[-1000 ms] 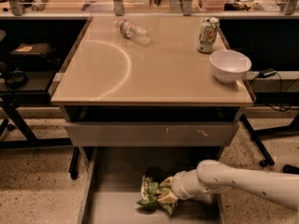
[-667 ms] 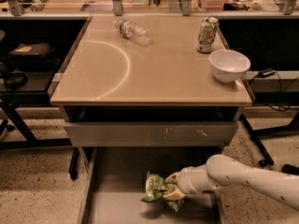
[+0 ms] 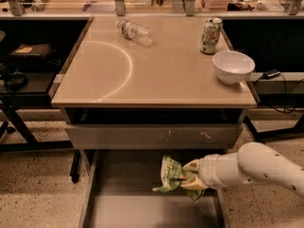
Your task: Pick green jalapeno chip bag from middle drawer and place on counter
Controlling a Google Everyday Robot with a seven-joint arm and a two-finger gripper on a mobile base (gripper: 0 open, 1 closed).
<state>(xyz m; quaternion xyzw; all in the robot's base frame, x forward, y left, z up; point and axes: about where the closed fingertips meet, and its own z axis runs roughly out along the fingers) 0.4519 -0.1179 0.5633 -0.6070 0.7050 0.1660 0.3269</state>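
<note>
The green jalapeno chip bag hangs crumpled in my gripper, lifted above the flat grey bottom of the open middle drawer. My gripper's two pale fingers are shut on the bag's right side. The white arm reaches in from the right over the drawer. The beige counter with its pale arc mark lies above and behind, over the grey drawer front.
On the counter lie a clear plastic bottle at the back, a green-and-white drink can and a white bowl at the right. Dark shelving stands on both sides. Speckled floor surrounds the drawer.
My gripper has risen with the chip bag and moved slightly right, lifting it off the drawer bottom toward the drawer front.
</note>
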